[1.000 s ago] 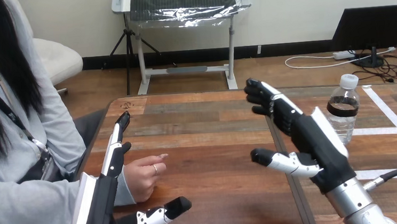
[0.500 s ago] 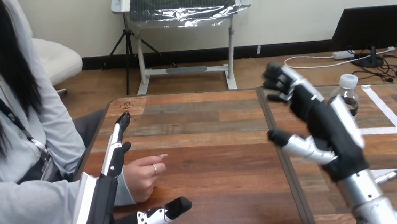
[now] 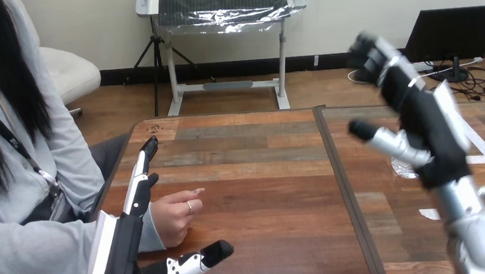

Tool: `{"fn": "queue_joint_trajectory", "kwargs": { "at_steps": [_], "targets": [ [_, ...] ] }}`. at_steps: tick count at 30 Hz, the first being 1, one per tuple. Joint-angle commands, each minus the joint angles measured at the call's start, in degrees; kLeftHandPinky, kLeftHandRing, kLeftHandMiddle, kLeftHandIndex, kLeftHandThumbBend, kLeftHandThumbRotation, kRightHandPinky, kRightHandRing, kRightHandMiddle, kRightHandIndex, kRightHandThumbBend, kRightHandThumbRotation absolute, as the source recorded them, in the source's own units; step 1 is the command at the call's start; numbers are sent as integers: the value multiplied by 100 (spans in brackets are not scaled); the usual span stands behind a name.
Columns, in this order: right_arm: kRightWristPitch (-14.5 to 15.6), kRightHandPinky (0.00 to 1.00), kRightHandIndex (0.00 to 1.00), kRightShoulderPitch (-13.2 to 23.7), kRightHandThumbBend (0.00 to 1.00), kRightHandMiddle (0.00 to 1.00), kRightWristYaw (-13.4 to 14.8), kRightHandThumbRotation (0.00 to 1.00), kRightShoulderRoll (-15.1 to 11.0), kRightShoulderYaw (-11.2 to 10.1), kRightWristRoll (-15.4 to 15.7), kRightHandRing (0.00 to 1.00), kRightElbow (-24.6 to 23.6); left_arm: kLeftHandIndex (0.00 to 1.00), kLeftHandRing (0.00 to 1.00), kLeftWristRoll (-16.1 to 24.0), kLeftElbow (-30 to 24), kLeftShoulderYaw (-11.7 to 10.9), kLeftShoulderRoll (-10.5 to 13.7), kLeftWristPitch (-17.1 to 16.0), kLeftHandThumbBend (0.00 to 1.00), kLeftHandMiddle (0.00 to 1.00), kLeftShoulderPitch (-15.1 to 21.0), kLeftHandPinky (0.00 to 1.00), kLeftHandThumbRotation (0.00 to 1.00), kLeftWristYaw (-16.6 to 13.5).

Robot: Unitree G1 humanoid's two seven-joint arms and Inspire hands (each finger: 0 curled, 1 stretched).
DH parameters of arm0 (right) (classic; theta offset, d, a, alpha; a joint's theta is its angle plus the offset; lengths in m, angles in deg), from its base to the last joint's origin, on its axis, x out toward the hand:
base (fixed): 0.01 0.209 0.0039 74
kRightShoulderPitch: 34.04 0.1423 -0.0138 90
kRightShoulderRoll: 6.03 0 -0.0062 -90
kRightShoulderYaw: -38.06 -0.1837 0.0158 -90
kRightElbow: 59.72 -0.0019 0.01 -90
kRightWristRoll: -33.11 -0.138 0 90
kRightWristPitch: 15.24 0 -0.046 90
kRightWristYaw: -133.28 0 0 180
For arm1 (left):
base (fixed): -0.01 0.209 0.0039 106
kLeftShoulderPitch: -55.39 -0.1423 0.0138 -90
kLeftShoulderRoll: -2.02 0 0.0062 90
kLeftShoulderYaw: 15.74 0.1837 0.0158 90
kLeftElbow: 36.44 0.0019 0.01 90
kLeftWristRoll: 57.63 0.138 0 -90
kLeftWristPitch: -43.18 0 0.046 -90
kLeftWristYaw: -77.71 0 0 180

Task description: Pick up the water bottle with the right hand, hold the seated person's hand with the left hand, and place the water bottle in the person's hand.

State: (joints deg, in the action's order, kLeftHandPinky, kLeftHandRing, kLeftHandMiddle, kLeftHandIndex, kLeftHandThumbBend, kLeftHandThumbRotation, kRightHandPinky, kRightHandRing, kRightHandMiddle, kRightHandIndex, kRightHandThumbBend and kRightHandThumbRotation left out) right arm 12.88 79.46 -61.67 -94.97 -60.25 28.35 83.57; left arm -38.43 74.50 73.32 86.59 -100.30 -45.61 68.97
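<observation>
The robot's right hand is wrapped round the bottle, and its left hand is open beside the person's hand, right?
No: the head view shows the right hand open in front of the bottle, not round it. The rest is right.

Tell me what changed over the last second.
The right hand swung right and higher above the table, open and holding nothing, and now covers most of the water bottle. The left hand stayed open beside the person's hand, which has not moved from the table.
</observation>
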Motion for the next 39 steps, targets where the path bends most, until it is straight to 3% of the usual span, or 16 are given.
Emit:
{"fn": "queue_joint_trajectory", "kwargs": {
  "at_steps": [1,11,25,31,39],
  "targets": [
    [-47,86,93,714,100,90,264,62,-312,-199,102,89,86,100,100,-63,-191,-37,72,-6,100,100,404,93,54,-22],
    [296,89,93,1045,100,91,712,63,-655,-250,453,92,308,100,99,23,-213,-87,101,-7,100,100,409,92,56,-94],
    [665,94,93,1508,100,89,1136,58,-900,-251,643,93,690,100,100,-136,-221,-51,113,-2,100,100,370,92,56,-12],
    [859,94,92,1751,100,88,1437,56,-1010,-208,823,93,910,100,99,-8,-229,-93,118,-4,100,100,363,92,57,-105],
    [1276,94,92,2044,100,87,1806,55,-1112,-147,1037,93,1205,99,98,-22,-206,-91,126,-38,100,100,357,91,58,-120]
  ]
}}
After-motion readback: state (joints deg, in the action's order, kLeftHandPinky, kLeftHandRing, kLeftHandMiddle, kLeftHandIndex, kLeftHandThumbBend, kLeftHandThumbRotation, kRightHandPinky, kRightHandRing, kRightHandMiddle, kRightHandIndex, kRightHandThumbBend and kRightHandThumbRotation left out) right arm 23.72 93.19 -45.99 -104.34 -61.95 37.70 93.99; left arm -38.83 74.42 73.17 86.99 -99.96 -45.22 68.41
